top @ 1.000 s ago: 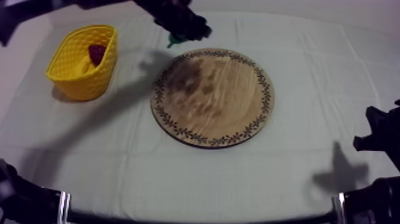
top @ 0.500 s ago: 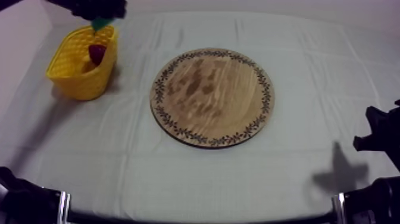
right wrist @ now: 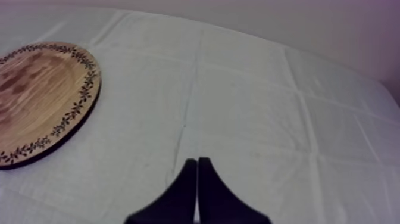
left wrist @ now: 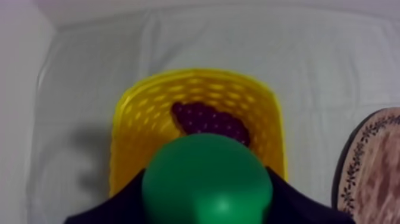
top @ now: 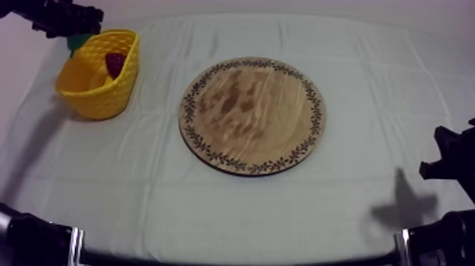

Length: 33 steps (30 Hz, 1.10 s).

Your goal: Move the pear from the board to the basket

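Observation:
The green pear (left wrist: pixel 206 179) is held in my left gripper (top: pixel 74 39), which is shut on it and hangs above the far left end of the yellow basket (top: pixel 85 88). In the top view a bit of the pear (top: pixel 75 42) pokes out under the black fingers. Below the pear the basket (left wrist: pixel 137 119) holds a bunch of dark purple grapes (left wrist: pixel 208 121), seen dark red in the top view (top: pixel 115 64). The round wooden board (top: pixel 252 115) lies bare in the middle. My right gripper (right wrist: pixel 196 170) is shut, a narrow wedge over the cloth.
The board's patterned rim (left wrist: pixel 357 161) lies to the right of the basket in the left wrist view. The board (right wrist: pixel 41 95) is also left of my right gripper. The right arm (top: pixel 449 159) hovers above the table's right edge.
My left gripper carried the pear from the board's far left edge leftward, past the basket's right end, to above its far left end. The right arm stayed still.

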Available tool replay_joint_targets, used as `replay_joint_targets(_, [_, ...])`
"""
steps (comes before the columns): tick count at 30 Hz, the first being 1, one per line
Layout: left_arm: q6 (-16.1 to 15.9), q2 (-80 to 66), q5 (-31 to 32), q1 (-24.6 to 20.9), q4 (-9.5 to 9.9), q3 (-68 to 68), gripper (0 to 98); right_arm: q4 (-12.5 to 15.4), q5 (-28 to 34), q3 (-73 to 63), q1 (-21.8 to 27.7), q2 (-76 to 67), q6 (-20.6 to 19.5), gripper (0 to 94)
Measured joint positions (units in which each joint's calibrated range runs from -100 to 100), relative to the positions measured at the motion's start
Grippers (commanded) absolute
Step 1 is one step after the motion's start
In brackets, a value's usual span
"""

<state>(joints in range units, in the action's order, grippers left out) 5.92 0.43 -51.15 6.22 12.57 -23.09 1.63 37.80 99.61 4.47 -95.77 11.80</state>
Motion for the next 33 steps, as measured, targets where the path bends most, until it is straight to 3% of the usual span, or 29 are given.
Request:
replay_joint_targets(28, [0.3,9.8,2.4,-1.3,0.41,-0.4,44.8,0.0,0.0,0.0,0.0,0.0,0.0,0.5])
replay_joint_targets(31, [0.3,9.8,2.5,-1.3,0.41,-0.2,51.3,0.0,0.0,0.0,0.0,0.0,0.0,0.5])
replay_joint_targets(33, [0.4,9.8,2.5,-1.3,0.43,-0.1,68.3,0.0,0.0,0.0,0.0,0.0,0.0,0.5])
